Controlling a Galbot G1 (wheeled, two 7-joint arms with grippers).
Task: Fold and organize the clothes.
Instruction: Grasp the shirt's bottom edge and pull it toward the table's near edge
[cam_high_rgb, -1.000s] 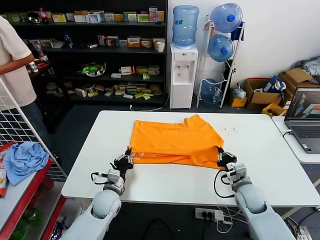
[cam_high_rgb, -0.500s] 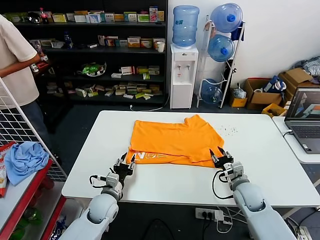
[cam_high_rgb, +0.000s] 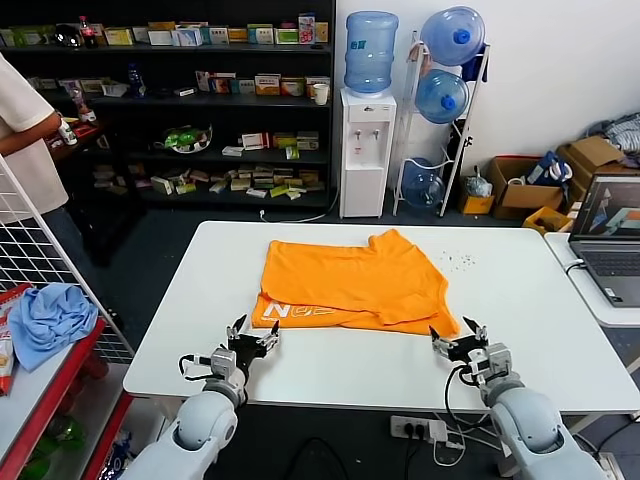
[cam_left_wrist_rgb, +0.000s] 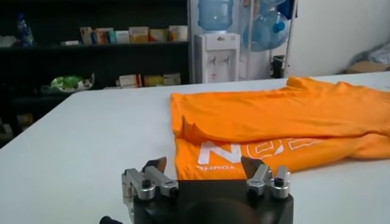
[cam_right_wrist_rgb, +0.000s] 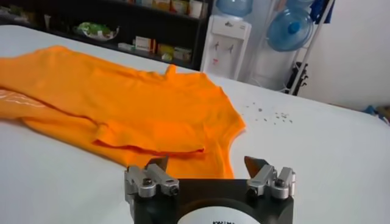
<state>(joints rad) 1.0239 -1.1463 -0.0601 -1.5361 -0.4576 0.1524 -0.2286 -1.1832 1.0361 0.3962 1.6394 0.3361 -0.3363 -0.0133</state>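
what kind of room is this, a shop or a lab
Probably a lab or test room set up like a shop: stocked shelves, a water dispenser, and a laptop beside the white table.

The place looked like a stockroom or shop mock-up inside an office or lab. Dark shelving (cam_high_rgb: 190, 110) along the back wall carried rows of small boxed goods, set out as on a shop display. Beside it stood a white water dispenser (cam_high_rgb: 366, 150) and a rack of spare water bottles (cam_high_rgb: 440, 100). Open cardboard boxes (cam_high_rgb: 545, 180) lay on the floor, and a laptop (cam_high_rgb: 610, 240) sat on a side desk by the white surface (cam_high_rgb: 330, 360).
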